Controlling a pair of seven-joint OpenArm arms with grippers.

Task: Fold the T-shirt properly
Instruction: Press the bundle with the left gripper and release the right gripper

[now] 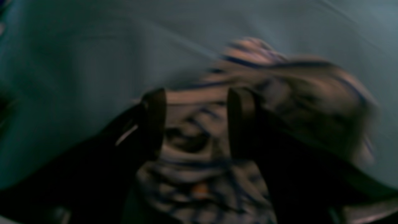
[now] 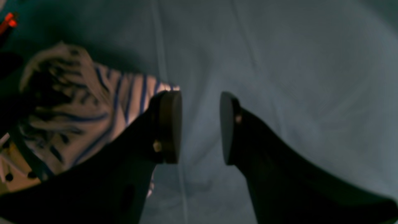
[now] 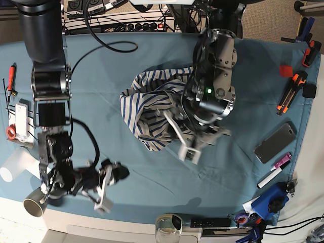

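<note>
Crumpled T-shirt [image 3: 147,109] on teal tablecloth [image 3: 243,167], left end effector [image 3: 195,142] at its edge.

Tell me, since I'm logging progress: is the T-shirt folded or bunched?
Bunched: the T-shirt lies in a crumpled heap on the teal tablecloth, with no flat layers or straight fold edges.

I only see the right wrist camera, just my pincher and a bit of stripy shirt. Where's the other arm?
Observer: The left gripper hangs over the T-shirt, mid-table.
Operator: Is the shirt folded?
Observer: No, it lies in a crumpled heap on the tablecloth.
Operator: Is that pincher grabbing it?
Observer: Its jaws stand apart with stripes showing between them; it is too blurred to tell if they touch.
</note>
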